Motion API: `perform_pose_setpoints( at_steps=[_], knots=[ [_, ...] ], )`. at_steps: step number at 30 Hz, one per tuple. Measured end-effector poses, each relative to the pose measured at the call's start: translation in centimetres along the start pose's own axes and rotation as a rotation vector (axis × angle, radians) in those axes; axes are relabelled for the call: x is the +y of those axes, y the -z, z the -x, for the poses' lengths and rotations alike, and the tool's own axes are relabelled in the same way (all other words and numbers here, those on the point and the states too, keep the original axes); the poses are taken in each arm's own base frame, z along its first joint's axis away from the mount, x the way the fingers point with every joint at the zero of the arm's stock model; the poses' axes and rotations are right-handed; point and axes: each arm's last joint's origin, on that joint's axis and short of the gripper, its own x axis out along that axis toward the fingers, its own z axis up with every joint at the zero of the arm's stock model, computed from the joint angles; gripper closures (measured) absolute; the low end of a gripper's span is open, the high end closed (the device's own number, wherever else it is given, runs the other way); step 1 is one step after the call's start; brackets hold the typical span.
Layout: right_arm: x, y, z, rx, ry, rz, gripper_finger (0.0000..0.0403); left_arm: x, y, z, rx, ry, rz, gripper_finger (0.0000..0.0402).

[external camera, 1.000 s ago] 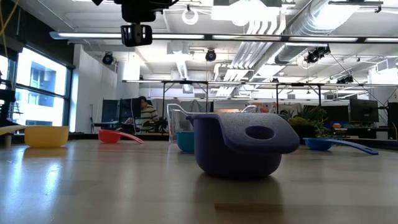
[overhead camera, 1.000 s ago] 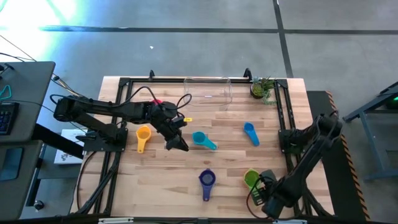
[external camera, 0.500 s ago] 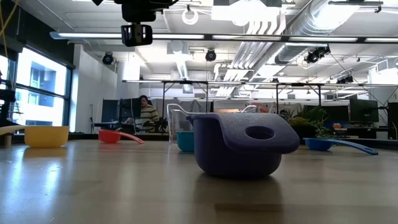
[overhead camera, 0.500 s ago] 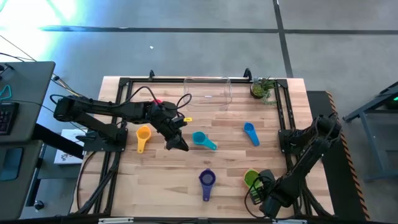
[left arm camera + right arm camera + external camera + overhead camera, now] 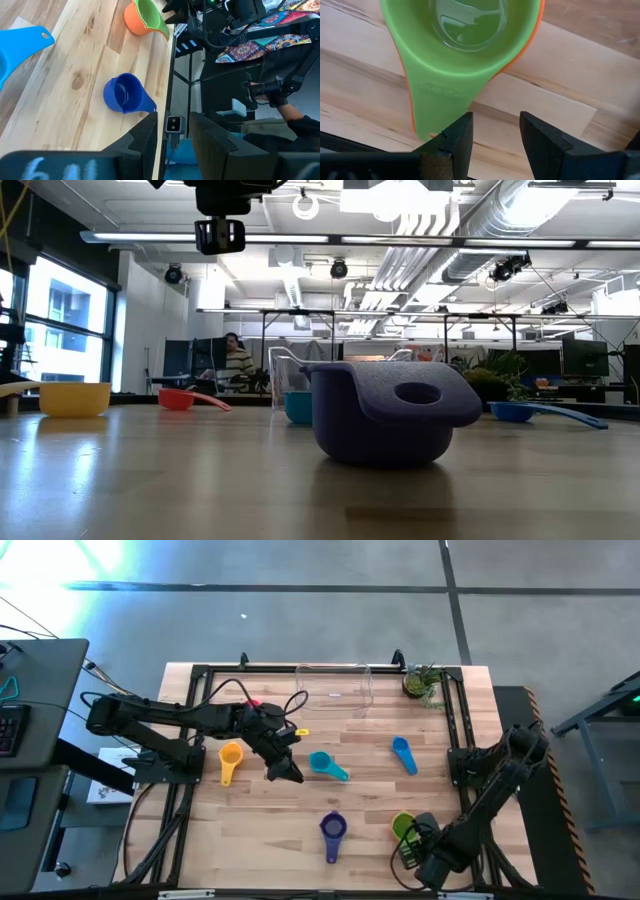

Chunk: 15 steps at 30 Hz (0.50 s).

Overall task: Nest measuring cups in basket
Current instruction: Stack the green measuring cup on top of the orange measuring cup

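Observation:
The measuring cups lie scattered on the wooden table: yellow (image 5: 230, 757), teal (image 5: 325, 764), blue (image 5: 402, 752), purple (image 5: 332, 829), and a green one (image 5: 403, 826) nested in an orange one (image 5: 524, 50). The clear basket (image 5: 336, 688) stands at the far edge. My right gripper (image 5: 495, 142) is open and points down just beyond the green cup's handle (image 5: 432, 100), with bare table between its fingers. My left gripper (image 5: 290, 776) hovers open above the table between the yellow and teal cups.
A small potted plant (image 5: 422, 683) stands at the far right corner beside the basket. A black frame (image 5: 460, 720) runs along the table's edges. A red cup (image 5: 185, 398) lies at the far left, partly under my left arm. Bare wood lies in the near-left area.

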Motion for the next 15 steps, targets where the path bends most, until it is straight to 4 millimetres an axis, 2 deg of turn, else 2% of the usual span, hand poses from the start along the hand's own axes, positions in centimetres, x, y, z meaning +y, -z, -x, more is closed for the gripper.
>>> perform_pose_setpoints(
  at_steps=[15],
  knots=[
    [0.05,0.1,0.05,0.018,-0.001,-0.013,0.0249,0.0,0.01,0.0,0.001,0.0,0.001,0.0298]
  ],
)
